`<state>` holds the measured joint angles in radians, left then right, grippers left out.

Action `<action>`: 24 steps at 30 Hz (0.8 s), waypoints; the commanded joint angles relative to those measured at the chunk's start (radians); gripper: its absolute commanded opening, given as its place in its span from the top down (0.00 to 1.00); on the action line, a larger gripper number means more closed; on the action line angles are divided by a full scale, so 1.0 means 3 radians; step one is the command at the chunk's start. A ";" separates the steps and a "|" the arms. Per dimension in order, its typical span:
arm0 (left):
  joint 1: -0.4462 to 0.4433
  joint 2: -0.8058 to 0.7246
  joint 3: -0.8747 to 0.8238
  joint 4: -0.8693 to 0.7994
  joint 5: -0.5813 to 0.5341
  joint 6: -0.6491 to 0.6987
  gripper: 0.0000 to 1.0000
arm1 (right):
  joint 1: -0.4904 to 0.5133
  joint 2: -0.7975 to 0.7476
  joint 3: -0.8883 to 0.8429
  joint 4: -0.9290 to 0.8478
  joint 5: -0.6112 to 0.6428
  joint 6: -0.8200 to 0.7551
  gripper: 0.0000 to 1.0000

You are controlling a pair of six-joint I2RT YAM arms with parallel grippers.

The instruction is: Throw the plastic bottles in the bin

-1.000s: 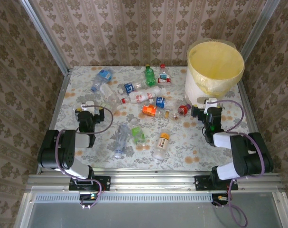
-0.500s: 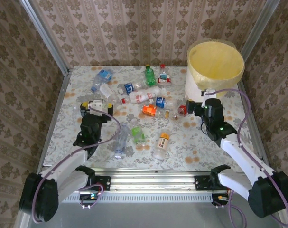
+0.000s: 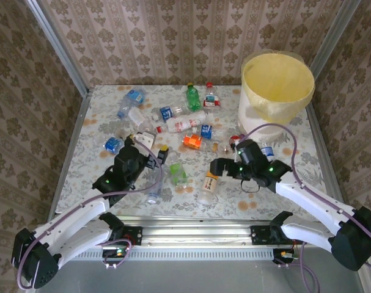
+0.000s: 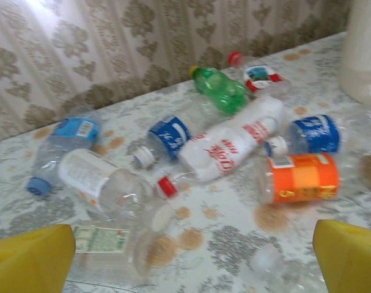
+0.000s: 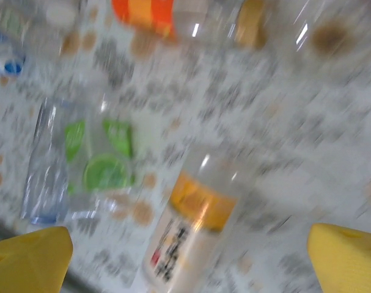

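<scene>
Left gripper (image 3: 156, 145), jaws wide and empty, is hovering over the plastic bottles (image 3: 182, 124) lying scattered across the middle of the table (image 3: 234, 201). Right gripper (image 3: 217, 169), equally wide and empty, is hanging beside an orange-capped bottle (image 3: 208, 185) near the front edge. The bin (image 3: 251, 113) is standing at the far right corner. Crowded round bottles are likely risking a roll-away or a double pinch.

Bin (image 4: 363, 49) cut off at the frame edge; orange-banded bottle (image 5: 191, 229) blurred, seemingly beyond reading.
</scene>
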<state>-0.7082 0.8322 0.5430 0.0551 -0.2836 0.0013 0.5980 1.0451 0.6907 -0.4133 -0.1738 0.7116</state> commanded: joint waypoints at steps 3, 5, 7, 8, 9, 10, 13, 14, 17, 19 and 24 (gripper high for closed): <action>-0.0074 -0.0179 0.0162 -0.0217 0.0549 -0.0204 0.00 | 0.0318 0.0254 -0.0144 0.0165 -0.0102 0.0709 0.00; -0.0103 -0.0213 0.0184 -0.0240 0.0588 -0.0217 0.00 | 0.0394 0.0389 -0.0128 0.0225 -0.0050 0.0746 0.01; -0.0124 -0.0250 0.0194 -0.0279 0.0582 -0.0226 0.00 | 0.0434 0.0522 -0.0065 0.0189 0.0032 0.0742 0.03; -0.0128 -0.0270 0.0199 -0.0309 0.0569 -0.0229 0.00 | 0.0442 0.0572 -0.0047 0.0182 0.0053 0.0741 0.04; -0.0129 -0.0299 0.0202 -0.0339 0.0566 -0.0244 0.00 | 0.0458 0.0618 -0.0033 0.0188 0.0074 0.0742 0.04; -0.0134 -0.0335 0.0200 -0.0357 0.0574 -0.0248 0.00 | 0.0463 0.0672 -0.0032 0.0210 0.0097 0.0754 0.05; -0.0154 -0.0446 0.0164 -0.0370 0.0602 -0.0276 0.00 | 0.0471 0.0832 -0.0010 0.0280 0.0125 0.0762 0.09; -0.0158 -0.0476 0.0159 -0.0385 0.0613 -0.0281 0.00 | 0.0474 0.0874 0.0003 0.0290 0.0145 0.0757 0.09; -0.0170 -0.0557 0.0168 -0.0454 0.0587 -0.0301 0.00 | 0.0485 0.1058 0.0067 0.0370 0.0174 0.0752 0.13; -0.0175 -0.0593 0.0175 -0.0497 0.0549 -0.0304 0.00 | 0.0496 0.1210 0.0152 0.0362 0.0238 0.0722 0.15; -0.0175 -0.0631 0.0192 -0.0542 0.0523 -0.0293 0.00 | 0.0510 0.1483 0.0325 0.0289 0.0368 0.0651 0.22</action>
<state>-0.7532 0.6586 0.5720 -0.0837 -0.1196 -0.0685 0.7444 1.4597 0.7471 -0.3199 -0.1249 0.9176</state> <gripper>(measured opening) 0.997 0.792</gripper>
